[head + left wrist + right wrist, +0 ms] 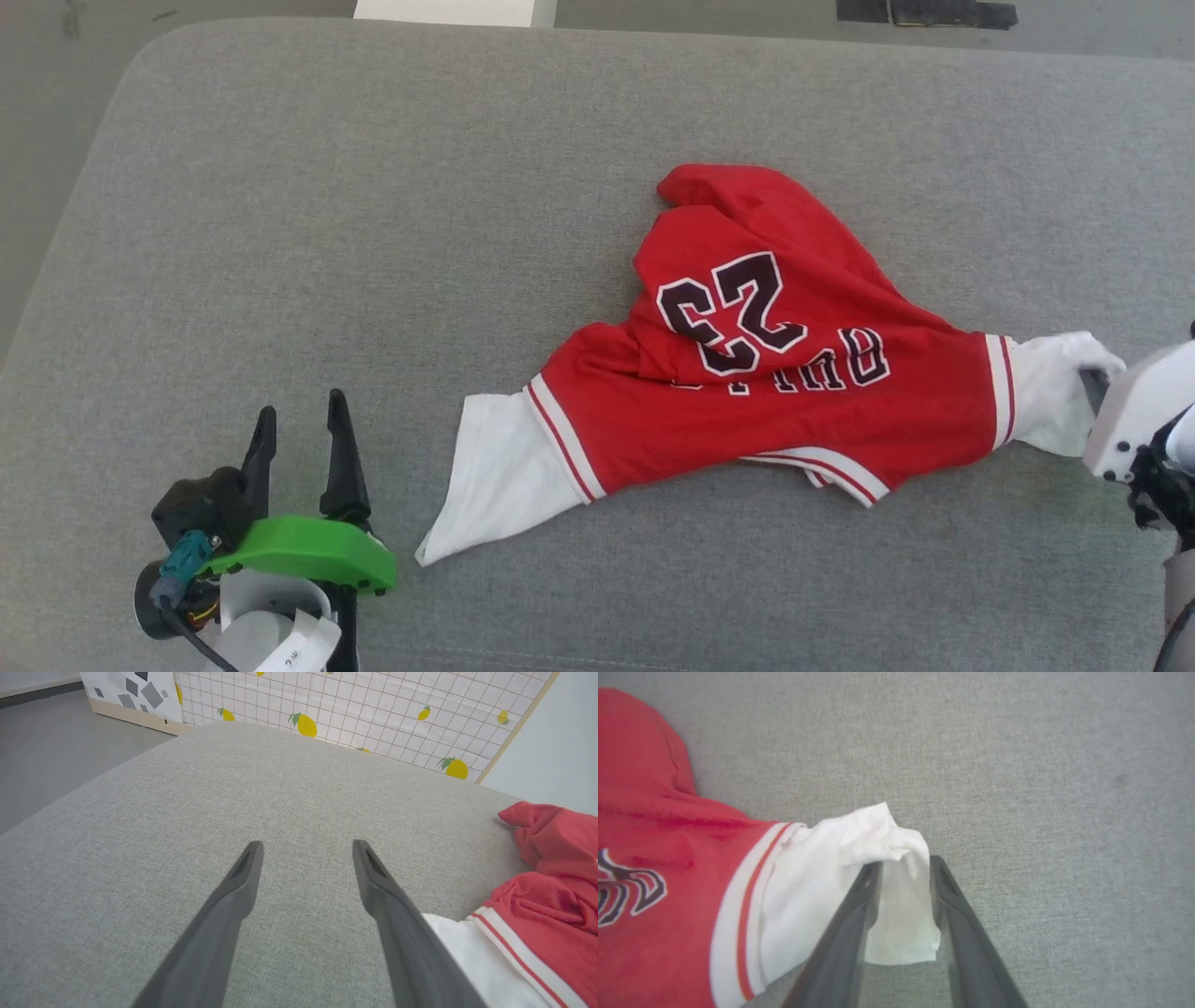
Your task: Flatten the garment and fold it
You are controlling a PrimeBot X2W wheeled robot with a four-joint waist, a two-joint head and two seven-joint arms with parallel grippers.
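Head view: rumpled, creased garment (794,425)

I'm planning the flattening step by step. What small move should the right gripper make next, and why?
Probably back the right gripper off the sleeve: its fingers stand parted with it loose between them, so the garment looks released, that sleeve pulled out.

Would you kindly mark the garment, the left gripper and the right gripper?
garment (766,425): head view, red body beside the lettering.
left gripper (301,402): head view, between its fingertips.
right gripper (906,861): right wrist view, between its fingertips.
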